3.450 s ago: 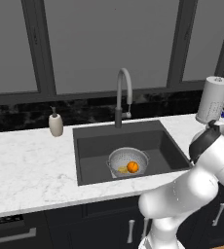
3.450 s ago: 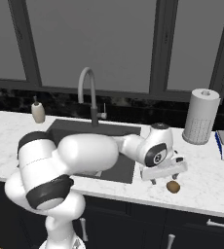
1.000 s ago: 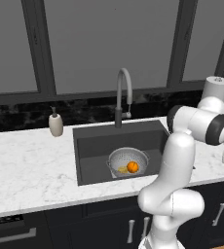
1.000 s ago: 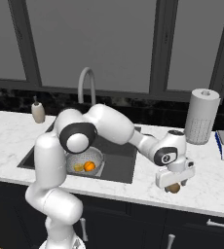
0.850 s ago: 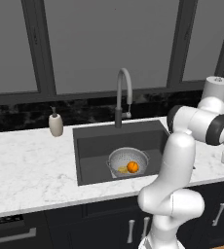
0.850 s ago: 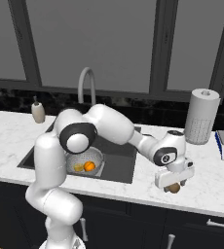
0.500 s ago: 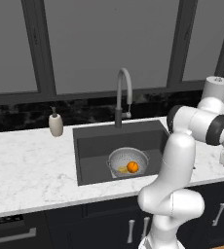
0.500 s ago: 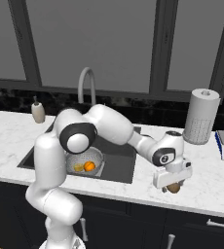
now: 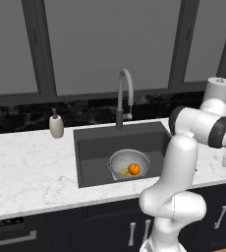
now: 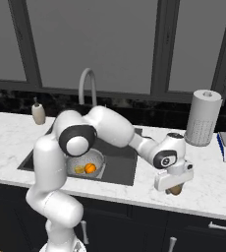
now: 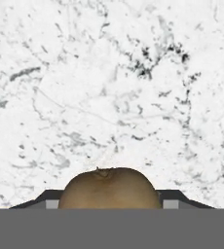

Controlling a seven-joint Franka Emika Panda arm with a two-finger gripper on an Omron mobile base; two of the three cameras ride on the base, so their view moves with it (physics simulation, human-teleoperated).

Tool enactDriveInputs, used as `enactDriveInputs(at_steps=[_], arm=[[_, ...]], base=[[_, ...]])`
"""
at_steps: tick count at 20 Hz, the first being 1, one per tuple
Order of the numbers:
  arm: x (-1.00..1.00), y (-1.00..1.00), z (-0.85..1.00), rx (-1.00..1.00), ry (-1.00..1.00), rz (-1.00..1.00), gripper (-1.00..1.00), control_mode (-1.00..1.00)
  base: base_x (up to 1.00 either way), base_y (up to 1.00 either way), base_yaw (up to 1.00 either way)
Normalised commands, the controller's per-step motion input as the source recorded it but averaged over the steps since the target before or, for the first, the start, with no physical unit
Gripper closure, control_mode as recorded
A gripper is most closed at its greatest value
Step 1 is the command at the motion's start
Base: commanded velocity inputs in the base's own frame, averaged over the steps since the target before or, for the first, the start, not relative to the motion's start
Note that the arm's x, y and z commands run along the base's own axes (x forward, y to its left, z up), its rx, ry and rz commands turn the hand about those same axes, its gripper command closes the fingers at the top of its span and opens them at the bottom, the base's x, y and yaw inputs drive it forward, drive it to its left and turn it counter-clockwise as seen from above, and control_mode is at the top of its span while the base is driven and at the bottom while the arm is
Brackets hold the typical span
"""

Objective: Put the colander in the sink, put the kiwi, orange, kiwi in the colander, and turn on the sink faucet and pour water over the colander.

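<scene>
Hand and base views together show a brown kiwi [image 11: 109, 187] between the gripper's [image 11: 109, 203] fingertips on the marble counter [image 11: 109, 73] – grip uncertain, colander [image 9: 129, 163] in the sink [image 9: 93, 147] holding the orange [image 9: 133, 169] – plus something yellowish.

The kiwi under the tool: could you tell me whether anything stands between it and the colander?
Nothing visible does. The kiwi sits between the tool's fingers on the counter right of the sink. Only bare counter and the sink's edge lie between it and the colander, which holds the orange.
</scene>
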Motion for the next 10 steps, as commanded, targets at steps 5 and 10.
enactDriveInputs(at_steps=[5, 10], arm=[[-0.02, 0.43, 0.6, 0.07, -0.02, 0.0, 1.0, -1.0], [0.04, 0.74, 0.51, 0.08, -0.1, 0.0, 1.0, -1.0]], base=[[0.0, 0.0, 0.0], [0.0, 0.0, 0.0]])
